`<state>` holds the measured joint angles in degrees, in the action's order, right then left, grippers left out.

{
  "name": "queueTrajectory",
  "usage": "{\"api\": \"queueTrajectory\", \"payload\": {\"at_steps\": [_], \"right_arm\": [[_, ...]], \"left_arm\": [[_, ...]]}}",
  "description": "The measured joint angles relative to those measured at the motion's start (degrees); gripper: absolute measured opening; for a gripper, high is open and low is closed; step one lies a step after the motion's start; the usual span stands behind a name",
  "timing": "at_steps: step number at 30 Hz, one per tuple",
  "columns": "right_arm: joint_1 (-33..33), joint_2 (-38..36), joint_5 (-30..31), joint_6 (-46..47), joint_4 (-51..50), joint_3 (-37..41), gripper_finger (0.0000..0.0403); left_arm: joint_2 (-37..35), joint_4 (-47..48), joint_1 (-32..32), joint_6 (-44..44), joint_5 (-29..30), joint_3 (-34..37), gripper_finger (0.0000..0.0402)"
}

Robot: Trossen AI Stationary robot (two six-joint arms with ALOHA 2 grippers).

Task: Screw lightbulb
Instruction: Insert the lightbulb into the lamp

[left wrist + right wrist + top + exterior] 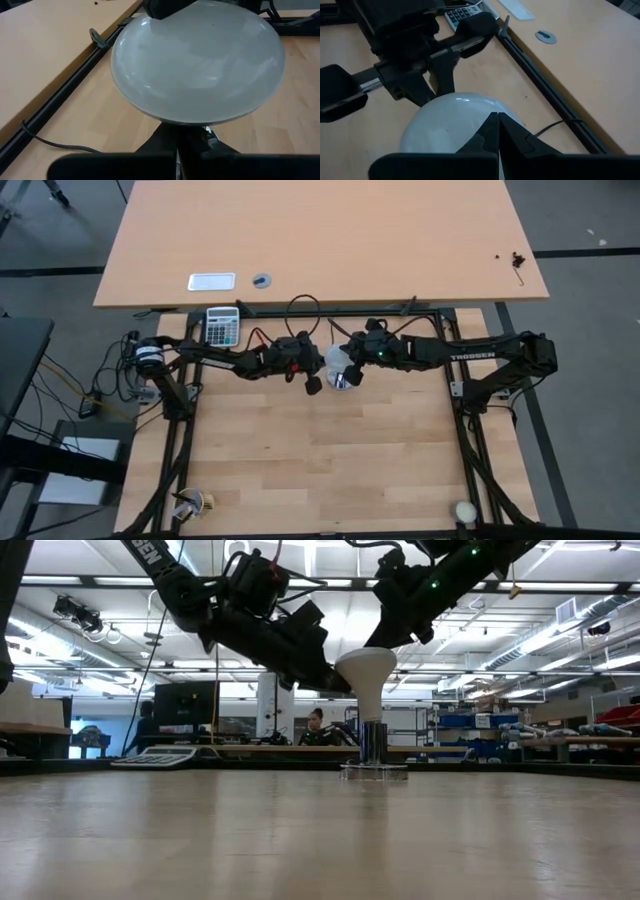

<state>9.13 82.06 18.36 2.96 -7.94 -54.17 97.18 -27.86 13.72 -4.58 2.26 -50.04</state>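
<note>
The white lightbulb [367, 668] stands upright, dome up, with its narrow base in the silver socket [373, 748], which stands on the table. The bulb also shows in the high view [336, 360]. My left gripper [177, 150] is shut. It comes slanting down from the table's left, and its tips lie under the dome beside the cone [340, 686]. My right gripper [498, 127] is shut. It comes down slanting from the right onto the dome's top [384, 642]. My left gripper's shut fingertips lie under the dome's rim [170, 120], beside the bulb's cone on its left side. The dome hides the tips, so I cannot tell whether they touch the bulb. My right gripper's shut fingertips lie on the dome's top [470, 112], coming from above and slanting from the table's right. The bulb stays upright in the socket.
A calculator [222, 326] lies at the far left of the table. A black cord [300, 304] loops behind the grippers. A cream ball [465, 511] sits at the near right corner and a small object [196, 502] at the near left. A person [316, 725] is in the room beyond the table.
</note>
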Motion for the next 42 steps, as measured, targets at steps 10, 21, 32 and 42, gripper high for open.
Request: {"api": "queueTrajectory", "payload": {"at_steps": [10,21,32,42], "right_arm": [[0.0,-0.8,0.5,0.4,-2.8,0.0,0.0009],[-1.5,-0.9,0.3,0.5,-2.5,0.0,0.0009],[-1.5,-0.9,0.2,0.5,-2.4,0.0,0.0008],[-1.5,-0.9,-0.1,0.3,-2.3,0.0,0.0008]], "left_arm": [[-1.7,1.1,0.0,-1.2,0.2,0.0,0.0007],[-2.3,6.0,-0.2,1.1,0.9,1.6,0.0007],[1.7,0.0,-2.6,4.5,-1.5,3.7,0.0002],[11.3,0.5,-2.6,6.7,0.0,-0.1,0.0001]]}}
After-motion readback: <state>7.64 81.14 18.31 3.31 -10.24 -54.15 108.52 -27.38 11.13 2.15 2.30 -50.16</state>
